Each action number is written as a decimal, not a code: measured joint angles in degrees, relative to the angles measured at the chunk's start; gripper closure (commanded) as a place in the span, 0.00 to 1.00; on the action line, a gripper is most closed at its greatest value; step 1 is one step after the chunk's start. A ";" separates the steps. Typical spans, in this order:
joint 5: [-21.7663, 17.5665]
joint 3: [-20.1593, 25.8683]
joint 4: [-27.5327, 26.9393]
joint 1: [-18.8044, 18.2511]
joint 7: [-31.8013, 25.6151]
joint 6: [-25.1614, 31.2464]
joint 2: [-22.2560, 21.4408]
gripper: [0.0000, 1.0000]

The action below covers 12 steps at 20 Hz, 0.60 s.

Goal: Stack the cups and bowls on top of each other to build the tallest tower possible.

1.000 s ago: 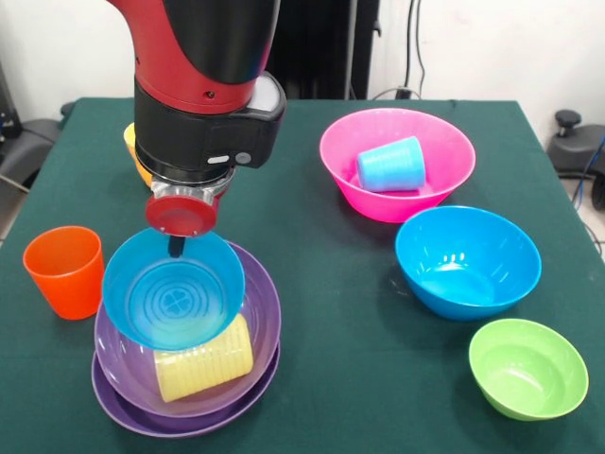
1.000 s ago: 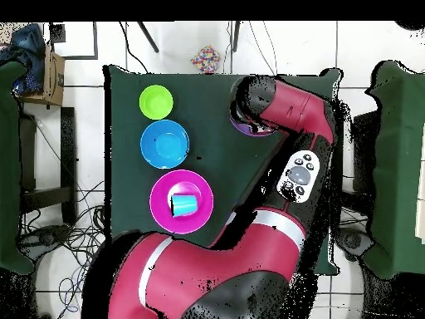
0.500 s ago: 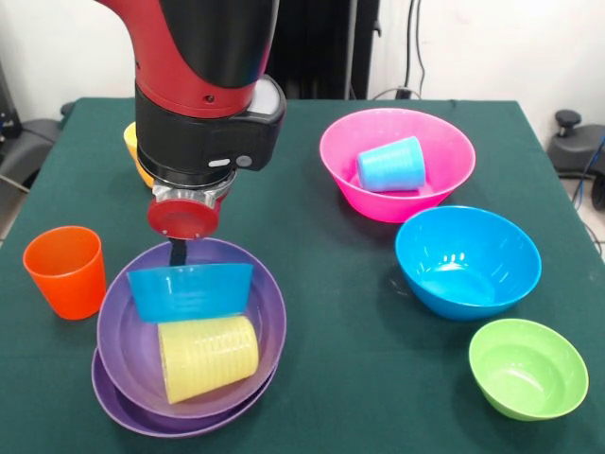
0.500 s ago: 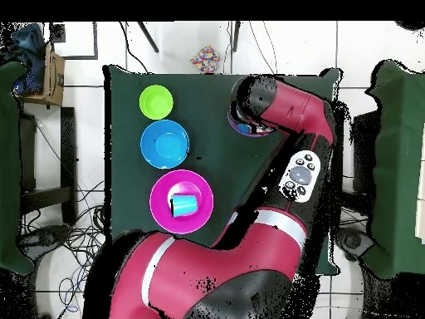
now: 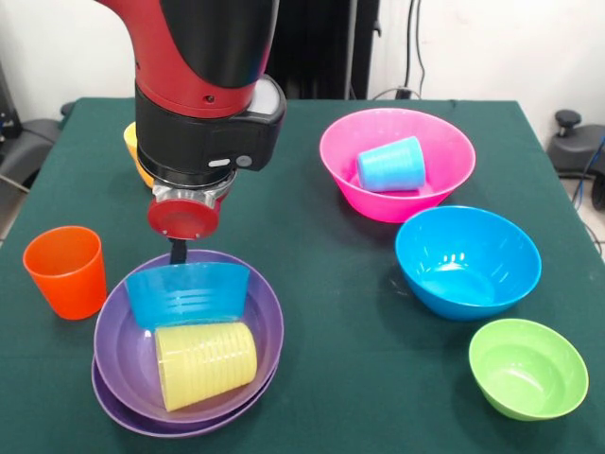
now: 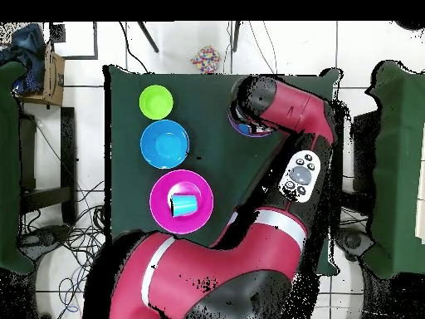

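Two purple bowls (image 5: 269, 331) nest – a ribbed pale yellow cup (image 5: 205, 364) lies sideways inside. The small blue bowl (image 5: 187, 293) stands tipped on edge. Whether the gripper (image 5: 178, 251) grips it – cannot tell.

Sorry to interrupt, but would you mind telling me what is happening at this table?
The red arm's tool hangs over the stacked purple bowls, at the rim of a small blue bowl tipped on its side above a ribbed yellow cup lying in them. A light blue cup lies in the pink bowl. No tower stands yet.
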 measured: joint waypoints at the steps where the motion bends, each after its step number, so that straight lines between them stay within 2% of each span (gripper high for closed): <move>1: 0.00 0.00 0.00 0.00 0.00 0.00 0.00 0.00; 12: 0.00 -0.02 -0.47 0.17 0.00 1.08 0.03 0.00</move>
